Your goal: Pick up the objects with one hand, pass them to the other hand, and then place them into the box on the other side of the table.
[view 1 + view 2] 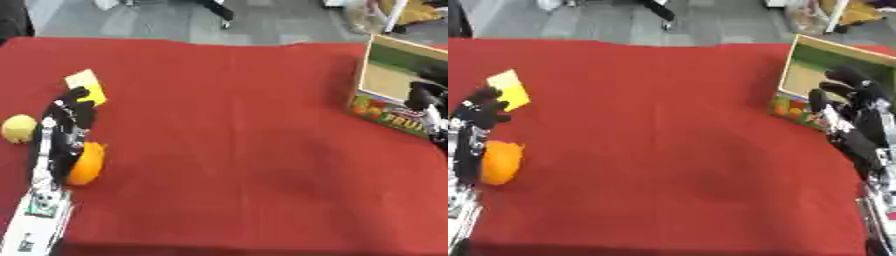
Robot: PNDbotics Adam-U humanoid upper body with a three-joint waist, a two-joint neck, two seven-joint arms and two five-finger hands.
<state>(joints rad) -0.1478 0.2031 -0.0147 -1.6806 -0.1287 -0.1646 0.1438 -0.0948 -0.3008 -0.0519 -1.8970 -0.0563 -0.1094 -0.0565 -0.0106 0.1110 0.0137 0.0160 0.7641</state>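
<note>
Left robot hand [66, 125] over orange object [87, 164] at bench's [236, 125] left edge, fingers curled; grip unclear. Box [815, 85] far right, beside right robot hand [850, 100], fingers relaxed.

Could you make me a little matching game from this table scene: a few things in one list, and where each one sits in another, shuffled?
Things:
1. orange fruit
2. yellow round fruit
3. yellow card
4. fruit box

Places:
A. at the table's right edge, open side showing
B. flat on the red cloth, just beyond the left robot hand
C. farthest left, near the table edge
D. right beside the left robot hand, on its inner side

Pairs: 1-D, 2-C, 3-B, 4-A
</note>
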